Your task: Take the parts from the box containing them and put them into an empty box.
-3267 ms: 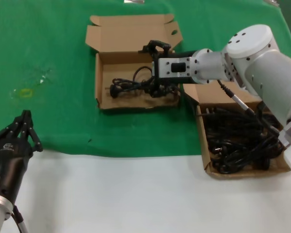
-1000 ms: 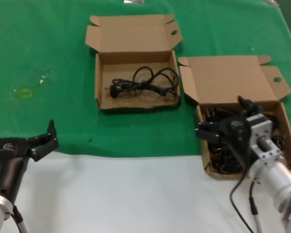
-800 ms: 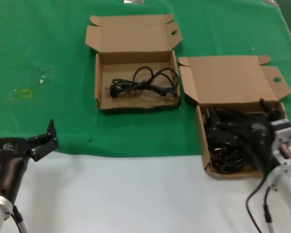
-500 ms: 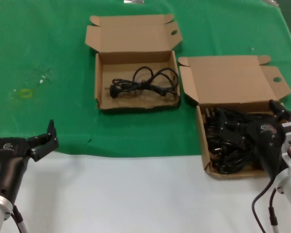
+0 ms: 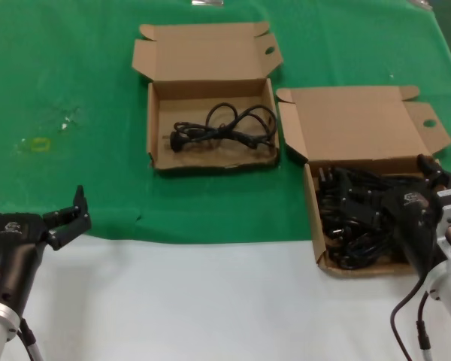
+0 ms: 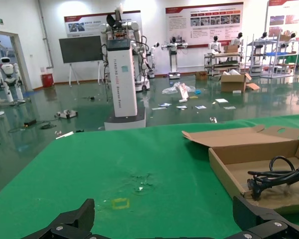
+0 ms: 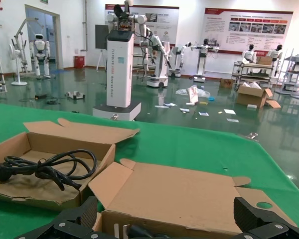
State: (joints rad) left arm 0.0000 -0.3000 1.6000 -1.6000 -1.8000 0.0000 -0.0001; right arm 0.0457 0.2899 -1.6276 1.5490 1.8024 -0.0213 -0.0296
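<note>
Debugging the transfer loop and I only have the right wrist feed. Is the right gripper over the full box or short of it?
Observer: In the head view the right gripper is open, at the near right corner of the full box, over its cords.
Operator: Holding anything?
Observer: No, nothing is between its fingers.
Operator: How many cords are in the other box? I see one from here.
Observer: One cord, lying across the floor of the smaller box.
Operator: Left arm?
Observer: The left gripper is open at the near left, raised over the near edge of the green cloth, away from both boxes.
</note>
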